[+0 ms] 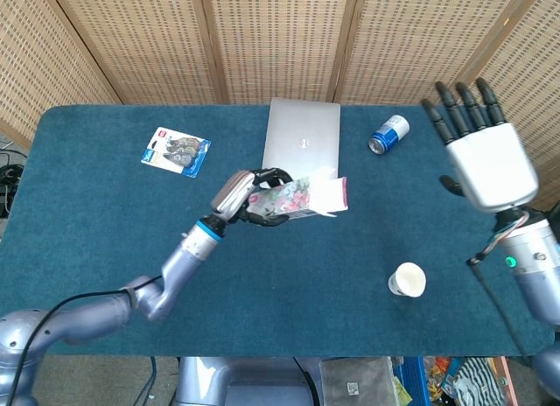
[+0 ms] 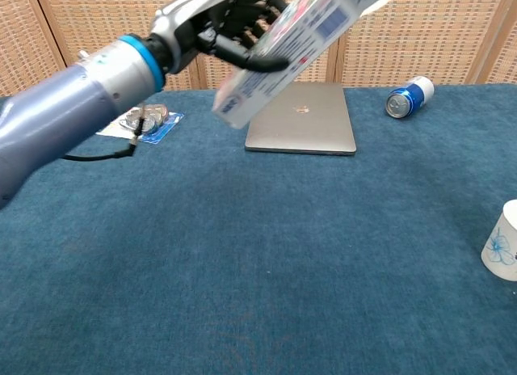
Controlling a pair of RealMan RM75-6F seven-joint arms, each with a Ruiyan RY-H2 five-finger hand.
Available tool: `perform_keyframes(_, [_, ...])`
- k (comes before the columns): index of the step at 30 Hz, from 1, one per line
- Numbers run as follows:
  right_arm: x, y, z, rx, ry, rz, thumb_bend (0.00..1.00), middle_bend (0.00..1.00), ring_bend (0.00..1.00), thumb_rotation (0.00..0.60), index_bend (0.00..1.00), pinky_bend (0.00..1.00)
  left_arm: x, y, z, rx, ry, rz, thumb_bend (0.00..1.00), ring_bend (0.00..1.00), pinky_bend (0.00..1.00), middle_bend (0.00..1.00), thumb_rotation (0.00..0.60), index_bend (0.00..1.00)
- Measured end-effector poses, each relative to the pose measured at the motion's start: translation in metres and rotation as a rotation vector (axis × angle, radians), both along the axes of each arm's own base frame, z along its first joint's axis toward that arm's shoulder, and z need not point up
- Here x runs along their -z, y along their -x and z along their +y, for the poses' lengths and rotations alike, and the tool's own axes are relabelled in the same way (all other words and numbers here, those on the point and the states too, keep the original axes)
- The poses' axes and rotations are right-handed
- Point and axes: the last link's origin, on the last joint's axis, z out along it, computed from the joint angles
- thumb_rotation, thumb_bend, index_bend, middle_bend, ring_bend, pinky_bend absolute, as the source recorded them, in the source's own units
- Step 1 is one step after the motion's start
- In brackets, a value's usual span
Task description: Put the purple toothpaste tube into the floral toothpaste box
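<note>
Floral toothpaste box [image 1: 302, 198] is held up off the counter [image 1: 105, 222] by the left robot hand [image 1: 249, 199], whose dark fingers [image 2: 250, 37] wrap around the box near its lower end. In the chest view the box tilts, its barcoded white side facing the camera, its lower end down to the left and its upper end rising out of the top of the frame. Seen from the head view it hangs above the middle of the counter, just in front of the closed silver laptop [image 1: 302, 142] lying at the far edge. The purple tube cannot be made out in either view.

The right robot hand [image 1: 483, 157] is raised over the right edge, fingers spread and straight, grasping nothing. A blue can [image 1: 388, 134] lies on its side toward the far right corner. A white paper cup [image 1: 408, 280] stands toward the near right corner. A blister pack [image 1: 176, 151] lies toward the far left corner.
</note>
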Motion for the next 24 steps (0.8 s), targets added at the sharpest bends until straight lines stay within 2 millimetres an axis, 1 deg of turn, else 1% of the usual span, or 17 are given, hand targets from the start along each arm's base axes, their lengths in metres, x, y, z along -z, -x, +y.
perform_keyframes(2, [0.002, 0.027, -0.005, 0.046, -0.015, -0.030, 0.00, 0.00, 0.00, 0.600, 0.00, 0.00, -0.007, 0.019, 0.002, 0.003, -0.046, 0.130, 0.25, 0.44, 0.42, 0.55, 0.600, 0.55])
perform_keyframes(4, [0.008, 0.048, -0.007, 0.077, -0.033, -0.054, 0.00, 0.00, 0.00, 0.600, 0.00, 0.00, -0.014, 0.039, 0.003, 0.000, -0.082, 0.257, 0.25, 0.43, 0.42, 0.55, 0.600, 0.55])
perform_keyframes(5, [0.014, 0.061, -0.007, 0.094, -0.048, -0.070, 0.00, 0.00, 0.00, 0.600, 0.00, 0.00, -0.015, 0.048, 0.002, -0.002, -0.094, 0.307, 0.25, 0.43, 0.42, 0.55, 0.600, 0.55])
perform_keyframes(8, [0.030, 0.086, -0.006, 0.126, -0.086, -0.107, 0.00, 0.00, 0.00, 0.600, 0.00, 0.00, -0.017, 0.076, -0.002, -0.022, -0.120, 0.448, 0.25, 0.43, 0.42, 0.55, 0.600, 0.55])
perform_keyframes(10, [0.039, 0.097, -0.005, 0.140, -0.108, -0.126, 0.00, 0.00, 0.00, 0.600, 0.00, 0.00, -0.015, 0.096, -0.006, -0.052, -0.114, 0.515, 0.25, 0.43, 0.42, 0.55, 0.600, 0.55])
perform_keyframes(11, [0.045, 0.103, -0.004, 0.148, -0.121, -0.138, 0.00, 0.00, 0.00, 0.600, 0.00, 0.00, -0.014, 0.102, -0.007, -0.065, -0.108, 0.531, 0.25, 0.43, 0.42, 0.55, 0.600, 0.55])
perform_keyframes(14, [0.056, 0.114, -0.001, 0.161, -0.147, -0.155, 0.00, 0.00, 0.00, 0.600, 0.00, 0.00, -0.007, 0.110, -0.007, -0.091, -0.097, 0.554, 0.25, 0.42, 0.40, 0.55, 0.600, 0.55])
perform_keyframes(16, [0.060, 0.120, 0.001, 0.167, -0.158, -0.162, 0.00, 0.00, 0.00, 0.600, 0.00, 0.00, 0.000, 0.115, -0.007, -0.107, -0.080, 0.571, 0.25, 0.38, 0.37, 0.52, 0.600, 0.55])
perform_keyframes(17, [0.062, 0.122, 0.002, 0.169, -0.163, -0.169, 0.00, 0.00, 0.00, 0.600, 0.00, 0.00, 0.002, 0.117, -0.007, -0.114, -0.070, 0.579, 0.25, 0.30, 0.32, 0.46, 0.600, 0.53])
perform_keyframes(18, [0.063, 0.123, 0.003, 0.170, -0.166, -0.175, 0.00, 0.00, 0.00, 0.600, 0.00, 0.00, 0.005, 0.119, -0.007, -0.119, -0.057, 0.588, 0.25, 0.23, 0.27, 0.38, 0.600, 0.50])
perform_keyframes(19, [0.064, 0.125, 0.003, 0.172, -0.168, -0.183, 0.00, 0.00, 0.00, 0.600, 0.00, 0.00, 0.008, 0.121, -0.007, -0.126, -0.035, 0.602, 0.25, 0.12, 0.19, 0.24, 0.600, 0.40])
perform_keyframes(20, [0.065, 0.126, 0.005, 0.175, -0.171, -0.196, 0.00, 0.00, 0.00, 0.600, 0.00, 0.00, 0.011, 0.122, -0.007, -0.132, -0.016, 0.616, 0.24, 0.04, 0.10, 0.11, 0.600, 0.24])
perform_keyframes(21, [0.066, 0.128, 0.005, 0.176, -0.173, -0.206, 0.00, 0.00, 0.00, 0.600, 0.00, 0.00, 0.013, 0.124, -0.008, -0.138, 0.004, 0.631, 0.24, 0.00, 0.04, 0.03, 0.600, 0.11])
perform_keyframes(22, [0.067, 0.129, 0.006, 0.178, -0.174, -0.214, 0.00, 0.00, 0.00, 0.600, 0.00, 0.00, 0.017, 0.125, -0.008, -0.148, 0.032, 0.651, 0.24, 0.00, 0.01, 0.00, 0.600, 0.04])
perform_keyframes(23, [0.067, 0.131, 0.008, 0.179, -0.175, -0.224, 0.00, 0.00, 0.00, 0.600, 0.00, 0.00, 0.019, 0.126, -0.008, -0.157, 0.052, 0.665, 0.24, 0.00, 0.00, 0.00, 0.600, 0.00])
perform_keyframes(24, [0.067, 0.133, 0.009, 0.179, -0.174, -0.229, 0.00, 0.00, 0.00, 0.600, 0.00, 0.00, 0.021, 0.127, -0.010, -0.168, 0.077, 0.675, 0.24, 0.00, 0.00, 0.00, 0.600, 0.00])
